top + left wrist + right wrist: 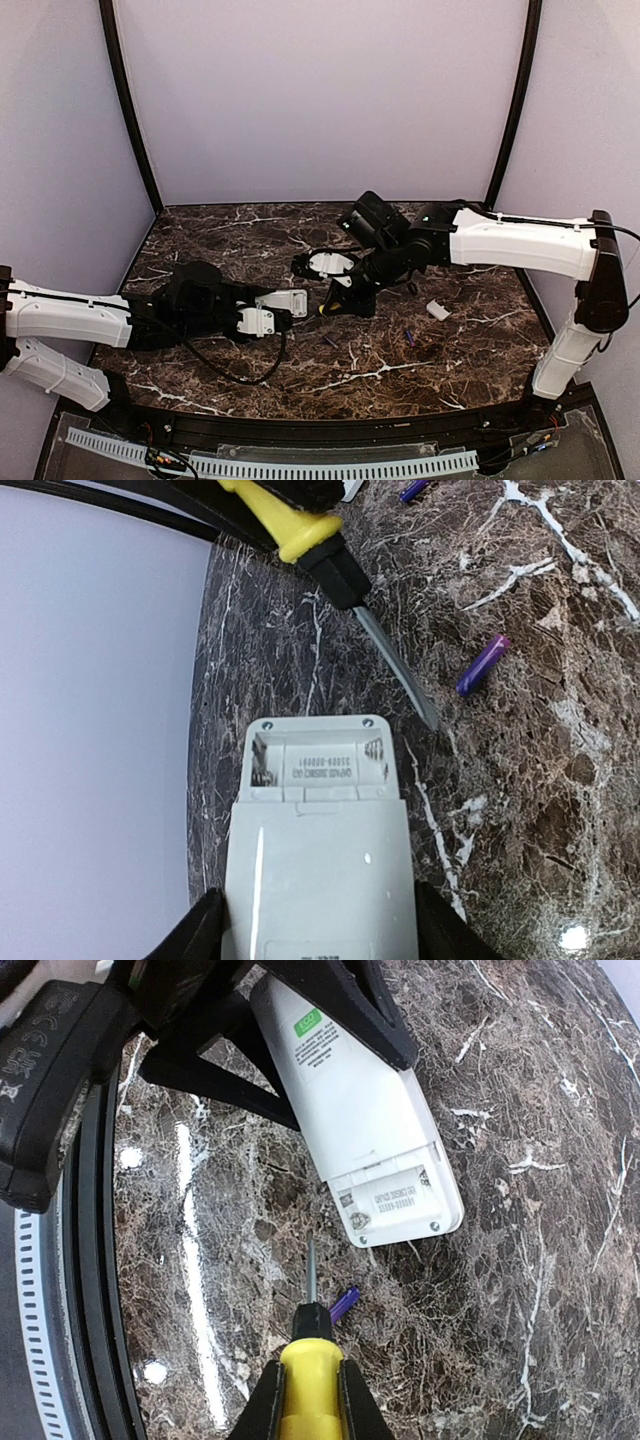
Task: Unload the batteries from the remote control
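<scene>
Gently lower the remote control pinched in the left gripper, holding the right gripper's tightly clamped screwdriver off the batteries.

The desk is polished dark-brown marble-look stone, white-veined and glossy enough to show light spots. The remote control is smooth white plastic with a soft sheen on its back. Beside the remote control, the screwdriver has a glossy yellow plastic handle, a black collar and a dull grey metal blade. The batteries wear shiny purple wrap.
</scene>
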Robot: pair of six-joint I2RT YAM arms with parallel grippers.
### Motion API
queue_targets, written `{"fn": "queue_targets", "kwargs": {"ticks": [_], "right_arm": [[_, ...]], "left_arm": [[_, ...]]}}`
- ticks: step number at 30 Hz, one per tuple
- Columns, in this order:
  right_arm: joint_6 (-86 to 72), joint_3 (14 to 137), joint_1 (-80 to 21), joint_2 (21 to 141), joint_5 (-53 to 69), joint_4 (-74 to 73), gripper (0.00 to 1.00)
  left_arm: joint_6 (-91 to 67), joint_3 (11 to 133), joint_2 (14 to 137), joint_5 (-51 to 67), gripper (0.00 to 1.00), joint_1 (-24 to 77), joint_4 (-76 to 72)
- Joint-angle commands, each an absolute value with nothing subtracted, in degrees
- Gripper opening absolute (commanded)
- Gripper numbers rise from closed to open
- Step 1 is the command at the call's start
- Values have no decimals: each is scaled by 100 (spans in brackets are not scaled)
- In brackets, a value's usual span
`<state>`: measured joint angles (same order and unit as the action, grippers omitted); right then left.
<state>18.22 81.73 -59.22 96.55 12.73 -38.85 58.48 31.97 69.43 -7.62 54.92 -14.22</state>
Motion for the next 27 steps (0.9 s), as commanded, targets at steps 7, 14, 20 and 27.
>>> {"fn": "queue_targets", "kwargs": {"ticks": [7, 14, 20, 27], "right_arm": [[1791, 8150, -5859, 9710, 1154, -3862, 0], [1756, 8074, -5840, 9613, 1099, -3839, 0], [1588, 7827, -5779, 9370, 1025, -3656, 0], [1103, 7211, -5654, 8795, 756, -3185, 0]], "left_arm": [[5747, 3277, 6867, -750, 0, 5507, -1589], [5625, 3352, 6896, -797, 0, 5508, -1509], [5258, 3517, 6953, -846, 0, 5504, -1326], [4564, 3812, 7078, -871, 0, 5496, -1054]]}}
